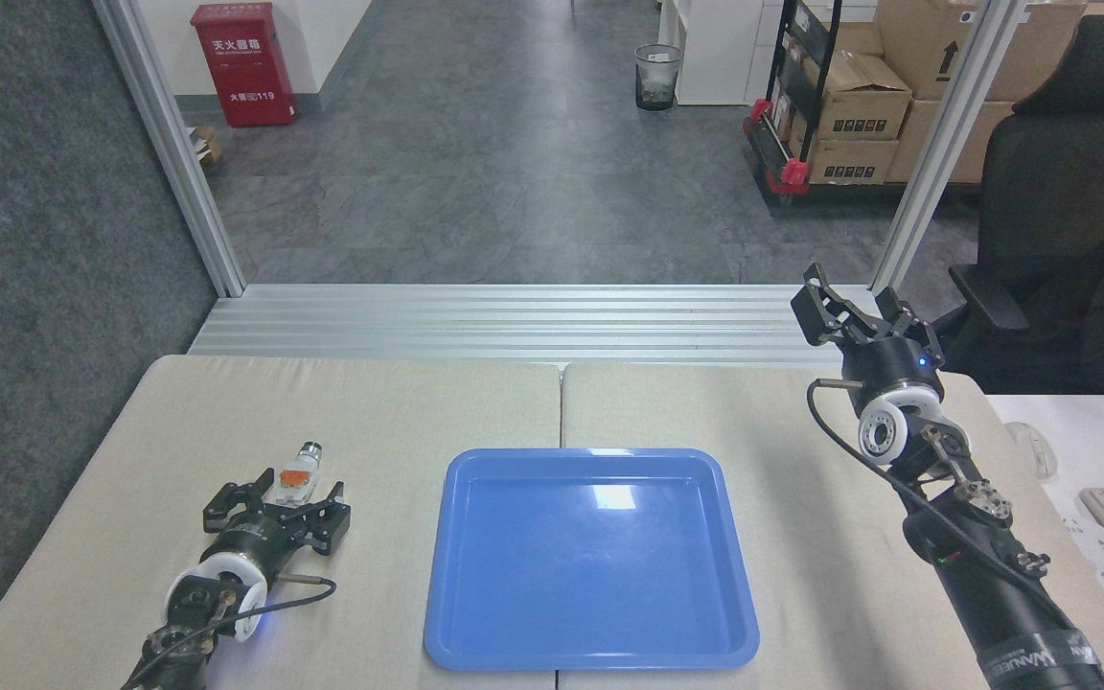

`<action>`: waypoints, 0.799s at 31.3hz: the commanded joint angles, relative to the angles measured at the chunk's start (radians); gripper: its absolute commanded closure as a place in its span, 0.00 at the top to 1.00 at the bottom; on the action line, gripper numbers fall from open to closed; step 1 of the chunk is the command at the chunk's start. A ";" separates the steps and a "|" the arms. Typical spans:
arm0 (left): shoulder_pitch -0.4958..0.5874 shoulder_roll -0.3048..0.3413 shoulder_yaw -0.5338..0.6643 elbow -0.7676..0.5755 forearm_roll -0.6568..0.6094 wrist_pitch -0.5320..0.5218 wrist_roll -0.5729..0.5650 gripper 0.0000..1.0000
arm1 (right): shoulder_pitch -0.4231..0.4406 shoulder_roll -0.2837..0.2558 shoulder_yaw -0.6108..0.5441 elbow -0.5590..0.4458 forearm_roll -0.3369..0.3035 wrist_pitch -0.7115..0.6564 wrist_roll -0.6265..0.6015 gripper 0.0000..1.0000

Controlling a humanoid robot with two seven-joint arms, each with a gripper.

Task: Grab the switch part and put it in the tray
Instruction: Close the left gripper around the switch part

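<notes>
Head view shows my left gripper [279,500] open around the switch part [296,473], left of the tray [590,561]; my right gripper [857,309] hangs open, far right.

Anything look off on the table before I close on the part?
Nothing stands out. The switch part lies intact on the table, between the open fingers of the left gripper. The tray sits square and holds nothing. The right gripper hangs open, away from the work.

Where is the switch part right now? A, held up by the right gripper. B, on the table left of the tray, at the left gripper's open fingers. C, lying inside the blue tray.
B: the switch part lies on the table between the left gripper fingers, beside the bare tray.
</notes>
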 commanded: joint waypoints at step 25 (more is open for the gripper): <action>-0.015 0.010 -0.070 0.069 -0.003 -0.005 0.000 0.27 | 0.000 0.000 0.000 0.000 0.000 0.000 0.000 0.99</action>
